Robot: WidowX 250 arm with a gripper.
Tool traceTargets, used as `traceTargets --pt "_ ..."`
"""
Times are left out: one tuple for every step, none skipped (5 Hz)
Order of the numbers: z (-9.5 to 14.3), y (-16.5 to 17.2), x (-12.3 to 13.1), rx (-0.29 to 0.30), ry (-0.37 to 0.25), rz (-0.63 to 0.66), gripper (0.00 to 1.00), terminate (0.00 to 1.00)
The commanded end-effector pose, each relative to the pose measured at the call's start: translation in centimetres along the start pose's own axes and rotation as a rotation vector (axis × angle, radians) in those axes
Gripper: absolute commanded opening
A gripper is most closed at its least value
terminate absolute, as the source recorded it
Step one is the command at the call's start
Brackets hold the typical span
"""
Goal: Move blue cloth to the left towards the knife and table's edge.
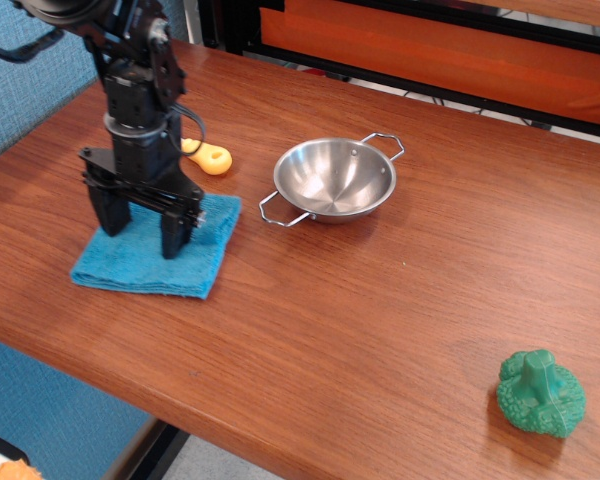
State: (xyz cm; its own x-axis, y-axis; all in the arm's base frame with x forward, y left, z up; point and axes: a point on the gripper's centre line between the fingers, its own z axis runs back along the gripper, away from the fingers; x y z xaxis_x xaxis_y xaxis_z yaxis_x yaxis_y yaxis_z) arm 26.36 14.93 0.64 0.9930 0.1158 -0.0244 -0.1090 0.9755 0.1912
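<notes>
The blue cloth [145,262] lies flat on the table [400,290] near its left front edge. My gripper [141,232] stands upright on the cloth with both fingers spread apart and their tips pressed down onto the fabric. Only the orange-yellow handle end of the knife [210,157] shows, just behind and right of the gripper; its white blade is hidden behind the arm. The cloth's far right corner lies a short way in front of the knife handle.
A steel bowl [335,180] with two wire handles stands right of the cloth. A green toy vegetable [540,393] sits at the front right. The table's left and front edges run close to the cloth.
</notes>
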Motion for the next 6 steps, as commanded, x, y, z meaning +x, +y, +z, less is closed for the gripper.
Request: traceTargets --pt "-1.9 2.9 -2.2 -0.024 0.083 0.03 1.0 0.0" --pt "-0.7 3.0 -1.6 -0.011 0.054 0.028 1.0 0.0" --pt "1.2 3.2 -0.4 -0.008 0.0 0.031 1.0 0.0" --pt "3.0 3.5 0.3 0.001 -0.026 0.039 1.0 0.0" --pt "4.5 3.4 1.3 0.018 -0.028 0.049 1.0 0.0" --pt "5.9 3.1 2.1 0.021 -0.037 0.055 1.0 0.0"
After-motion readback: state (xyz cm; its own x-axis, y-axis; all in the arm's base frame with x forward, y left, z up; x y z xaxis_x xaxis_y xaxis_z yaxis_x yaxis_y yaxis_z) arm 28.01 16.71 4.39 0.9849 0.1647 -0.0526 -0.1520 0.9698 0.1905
